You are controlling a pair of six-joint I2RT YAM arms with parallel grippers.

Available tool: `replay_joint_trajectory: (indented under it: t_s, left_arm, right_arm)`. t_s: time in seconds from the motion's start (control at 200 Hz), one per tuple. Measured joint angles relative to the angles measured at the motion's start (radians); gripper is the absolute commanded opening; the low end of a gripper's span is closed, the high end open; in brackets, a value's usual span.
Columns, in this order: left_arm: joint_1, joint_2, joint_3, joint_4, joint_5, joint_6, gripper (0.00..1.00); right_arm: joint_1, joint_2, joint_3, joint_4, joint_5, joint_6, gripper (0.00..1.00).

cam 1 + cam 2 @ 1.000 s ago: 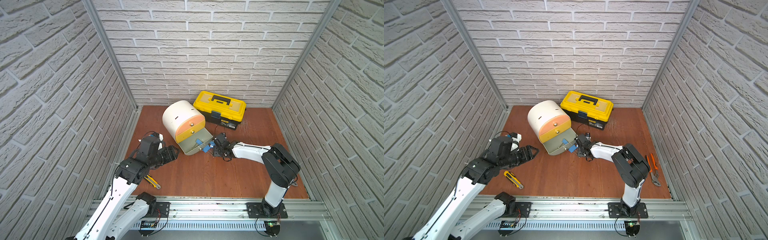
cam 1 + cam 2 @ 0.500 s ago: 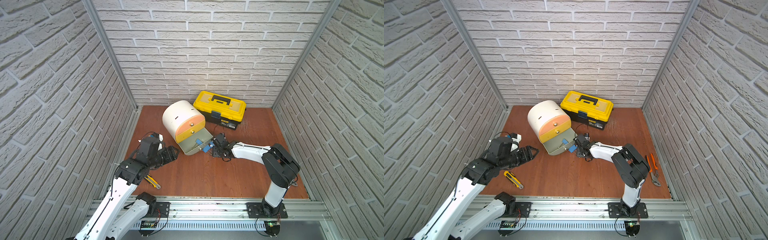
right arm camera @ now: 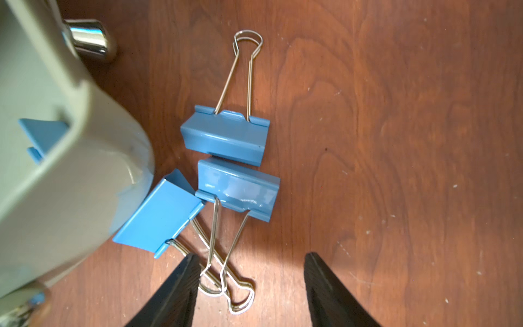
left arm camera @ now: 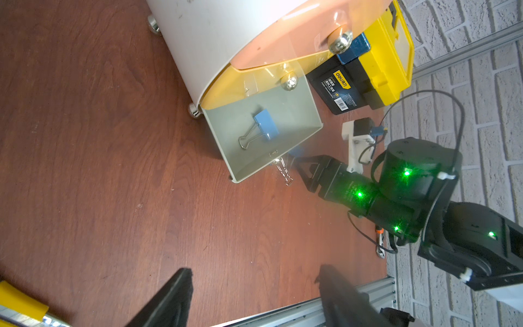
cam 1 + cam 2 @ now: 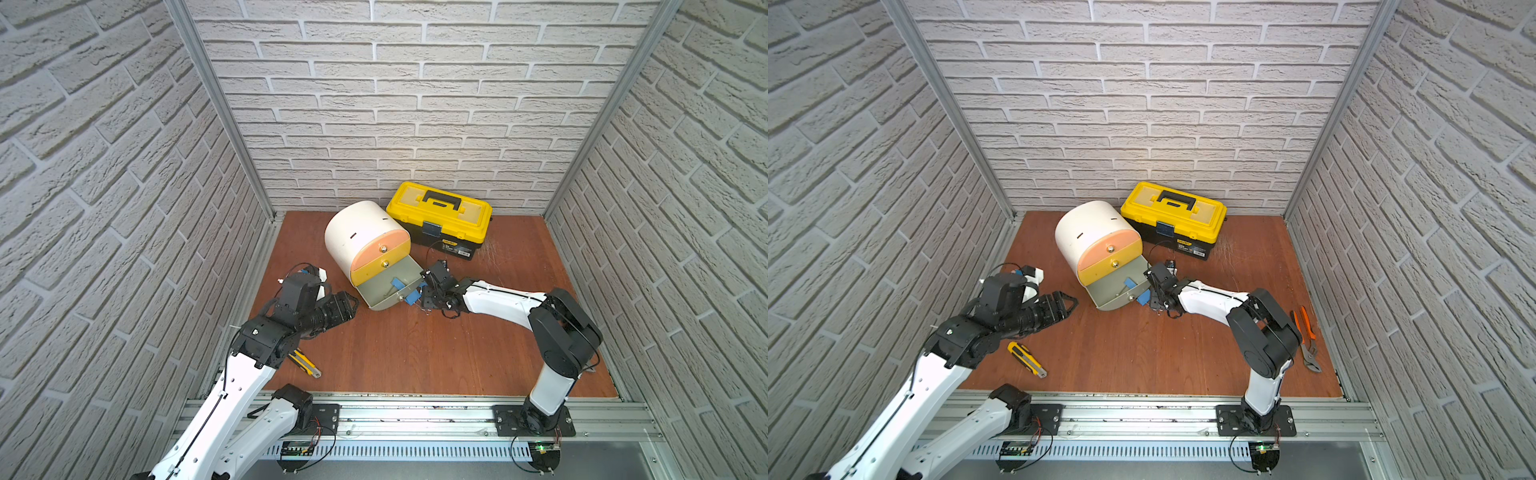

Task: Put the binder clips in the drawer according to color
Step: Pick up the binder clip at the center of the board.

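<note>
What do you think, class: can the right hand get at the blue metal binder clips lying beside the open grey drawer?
Probably yes: the right hand is open right at the three blue metal binder clips; only the open grey drawer crowds one.

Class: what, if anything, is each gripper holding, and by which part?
Nothing. The left gripper is open and empty. The right gripper is open over blue binder clips lying on the floor, their wire handles between its jaws, ungripped.

My left arm [image 5: 245,386] and right arm [image 5: 498,305], low in a top view, are glossy white shells with matte black joints. A thin black cable [image 4: 435,91] loops by my black right gripper [image 4: 300,173].
</note>
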Motion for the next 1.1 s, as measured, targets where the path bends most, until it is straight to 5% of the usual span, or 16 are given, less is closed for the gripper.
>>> replay_joint_trajectory:
  t_s: [0.435,1.1]
  left_arm:
    - [0.0,-0.006,0.0,0.0,0.0,0.0,0.75]
    - [0.0,0.002,0.0,0.014,0.002,0.0,0.75]
  right_arm:
    - [0.002,0.086,0.039,-0.048,0.015,0.0,0.56]
    - [-0.01,0.0,-0.097,0.0,0.06,0.025,0.2]
